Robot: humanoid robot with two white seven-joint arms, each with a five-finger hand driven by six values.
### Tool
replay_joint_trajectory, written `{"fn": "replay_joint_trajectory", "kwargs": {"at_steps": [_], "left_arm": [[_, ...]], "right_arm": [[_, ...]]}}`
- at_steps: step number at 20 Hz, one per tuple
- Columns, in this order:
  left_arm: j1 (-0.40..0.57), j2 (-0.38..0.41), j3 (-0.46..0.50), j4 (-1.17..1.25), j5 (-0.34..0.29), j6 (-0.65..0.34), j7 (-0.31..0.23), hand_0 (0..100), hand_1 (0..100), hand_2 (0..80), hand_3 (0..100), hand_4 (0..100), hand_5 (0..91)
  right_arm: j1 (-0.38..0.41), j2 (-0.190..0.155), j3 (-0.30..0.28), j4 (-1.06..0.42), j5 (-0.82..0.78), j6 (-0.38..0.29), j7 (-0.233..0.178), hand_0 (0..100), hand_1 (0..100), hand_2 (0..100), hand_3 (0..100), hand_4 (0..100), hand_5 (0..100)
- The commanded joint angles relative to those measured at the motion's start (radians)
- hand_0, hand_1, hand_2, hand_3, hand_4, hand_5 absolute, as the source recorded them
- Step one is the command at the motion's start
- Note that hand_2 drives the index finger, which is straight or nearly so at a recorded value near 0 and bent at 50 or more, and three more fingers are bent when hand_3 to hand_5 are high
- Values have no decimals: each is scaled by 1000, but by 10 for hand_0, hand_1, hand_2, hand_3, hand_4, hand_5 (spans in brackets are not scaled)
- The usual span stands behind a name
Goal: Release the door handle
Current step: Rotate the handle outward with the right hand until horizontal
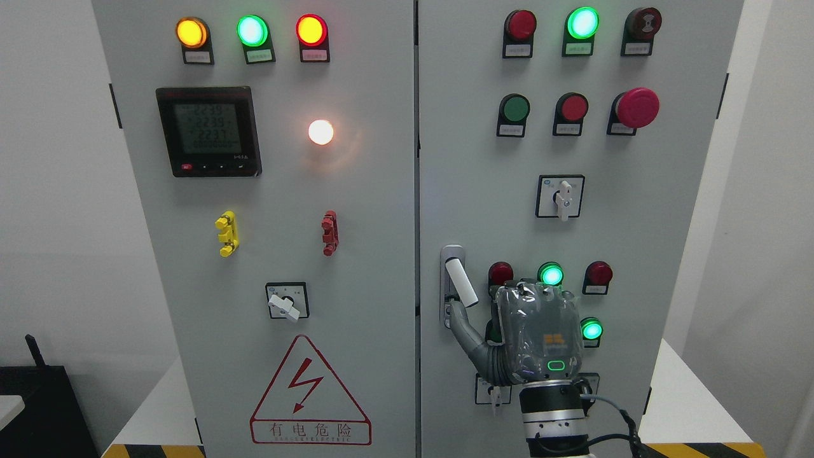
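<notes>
The door handle [460, 282] is a white lever on a grey plate at the left edge of the cabinet's right door [661, 210]. It stands swung out of its plate, tilted with its lower end to the right. My right hand [509, 315] comes up from the bottom edge, its back towards me, just right of the handle. Its thumb [469, 340] stretches up and left, its tip at the plate just under the lever. The other fingers [531, 291] rest against the panel, not around the lever. The hand holds nothing. The left arm does not show.
Both grey cabinet doors look closed, with the seam [416, 191] between them. Around my hand are lit green lamps [551, 274], red lamps [500, 273] and a rotary switch [560, 196]. The left door carries a meter [208, 131] and a warning triangle [310, 394].
</notes>
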Motion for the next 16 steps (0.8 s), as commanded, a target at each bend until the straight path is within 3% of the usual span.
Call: {"fn": "replay_joint_trajectory", "kwargs": {"at_steps": [1, 16], "left_arm": [[1, 0, 11, 17, 0, 1, 0, 120, 389, 0, 0, 0, 0], [1, 0, 11, 17, 0, 1, 0, 120, 389, 0, 0, 0, 0]], "right_arm": [[-1, -3, -13, -1, -1, -1, 3, 438, 217, 999, 1000, 930, 932], [-3, -4, -22, -2, -1, -1, 1, 444, 217, 1000, 1000, 931, 934]]}}
